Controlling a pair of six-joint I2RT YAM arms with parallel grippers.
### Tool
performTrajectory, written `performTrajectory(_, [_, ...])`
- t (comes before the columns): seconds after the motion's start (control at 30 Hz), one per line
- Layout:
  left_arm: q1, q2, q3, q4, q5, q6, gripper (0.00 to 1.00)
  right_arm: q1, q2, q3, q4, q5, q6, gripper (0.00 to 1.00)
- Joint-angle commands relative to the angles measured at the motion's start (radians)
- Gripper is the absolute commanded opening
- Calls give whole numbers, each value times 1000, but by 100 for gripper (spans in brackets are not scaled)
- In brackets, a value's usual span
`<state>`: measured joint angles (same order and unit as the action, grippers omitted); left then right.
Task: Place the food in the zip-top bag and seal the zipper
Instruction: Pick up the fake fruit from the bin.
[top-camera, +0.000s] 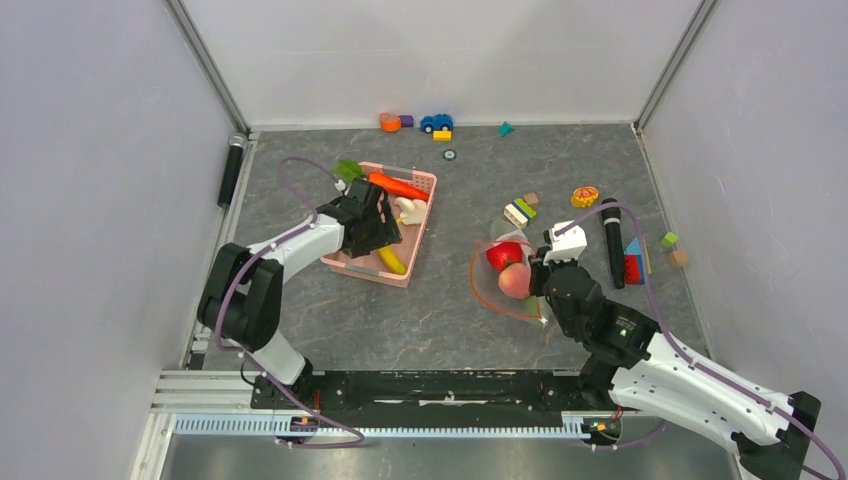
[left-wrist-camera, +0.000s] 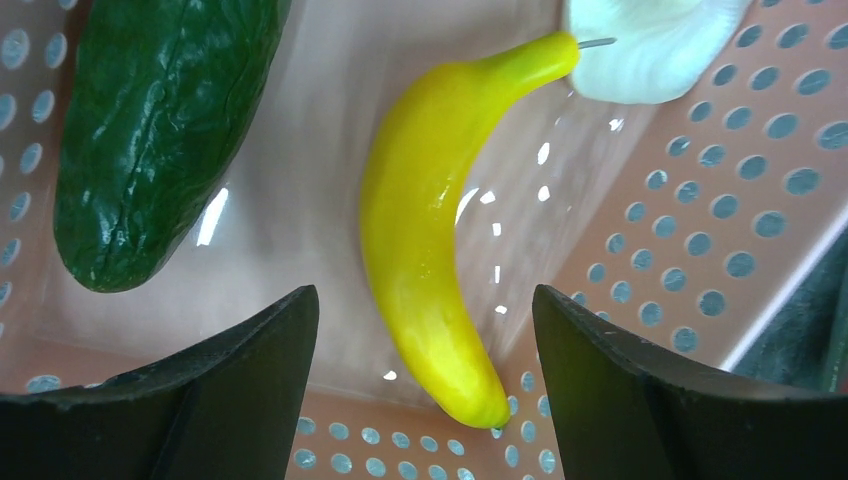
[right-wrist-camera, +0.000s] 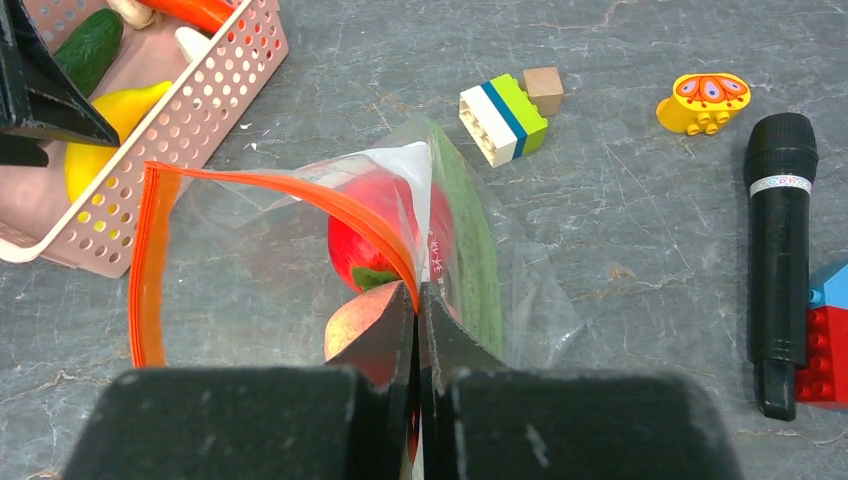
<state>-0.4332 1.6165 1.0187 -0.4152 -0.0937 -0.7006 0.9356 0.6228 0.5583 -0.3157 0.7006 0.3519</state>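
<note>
Cucumber (left-wrist-camera: 160, 130) and mushroom (left-wrist-camera: 650, 45) run off the left wrist view's top edge; one banana (left-wrist-camera: 430, 220) lies between the left gripper (left-wrist-camera: 425, 345)'s spread fingers, untouched; right gripper (right-wrist-camera: 418, 330) pinches the zip-top bag (right-wrist-camera: 250, 270)'s orange rim at centre frame, one tomato (right-wrist-camera: 375, 235) inside, a peach-coloured piece half hidden.

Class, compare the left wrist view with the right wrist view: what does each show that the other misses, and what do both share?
Only the left wrist view shows the whole banana lying between the left gripper and its open fingers.

Only the right wrist view shows the right gripper pinching the orange-red strip of the bag, the tomato inside, and a black microphone.

Both show the pink basket, cucumber and banana.
</note>
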Motion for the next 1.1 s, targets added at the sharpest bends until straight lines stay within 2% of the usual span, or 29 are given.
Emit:
performTrajectory(0.0, [-1, 38, -10, -4, 27, -33, 83, 0, 4, -1, 32, 36, -3, 1])
performTrajectory(0.23, [-18, 101, -19, -4, 26, -32, 80, 1, 20, -2, 33, 49, -1, 1])
performTrajectory(0.37, [-29, 134, -13, -4, 28, -39, 74, 1, 18, -1, 35, 55, -2, 1])
performTrajectory(0.5, [-45, 146, -7, -5, 13, -40, 63, 0, 15, -3, 32, 59, -1, 1])
performTrajectory(0.73, [-61, 120, 19, -34, -8, -34, 33, 0, 4, -8, 33, 66, 1, 1])
performTrajectory(0.93, [-69, 59, 33, -49, -31, -30, 23, 0, 4, -9, 33, 69, 2, 1])
performTrajectory(1.07, [-72, 15, 46, -71, -47, -24, 19, 0, 2, -12, 34, 71, 3, 1])
